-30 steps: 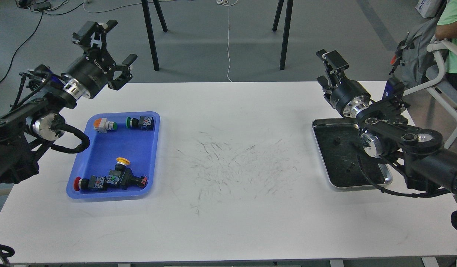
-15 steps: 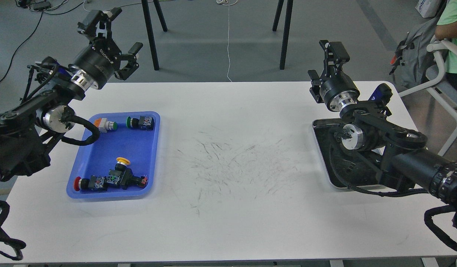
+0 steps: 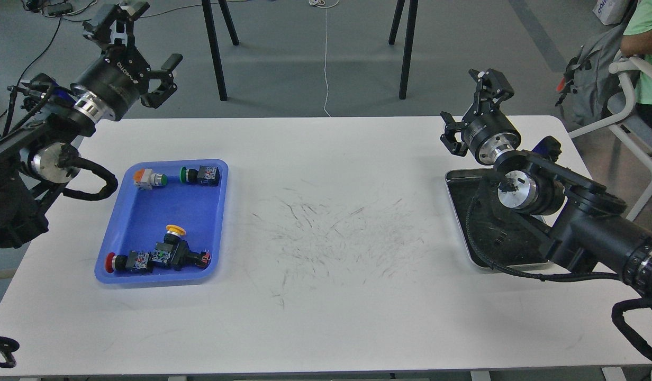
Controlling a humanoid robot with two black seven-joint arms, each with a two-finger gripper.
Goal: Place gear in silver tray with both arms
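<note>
The silver tray (image 3: 460,182) lies on the table's right side, and my right arm covers most of it. My right gripper (image 3: 466,100) is open and empty, raised above the table just beyond the tray's far edge. My left gripper (image 3: 142,36) is open and empty, held high past the table's far left corner, well away from the blue tray (image 3: 146,211). The blue tray holds several push-button parts: an orange one (image 3: 146,178), a green one (image 3: 199,174), and a cluster with a yellow and a red cap (image 3: 162,253).
The white table (image 3: 326,222) is scuffed in its middle. Black stand legs (image 3: 215,47) rise behind the table's far edge. A person in green on a chair (image 3: 641,63) is at the far right. Cables lie on the floor at the far left.
My left arm has swung up and to the left, away from the blue tray. My right arm has turned its gripper almost in place; both grippers stay open and empty.
</note>
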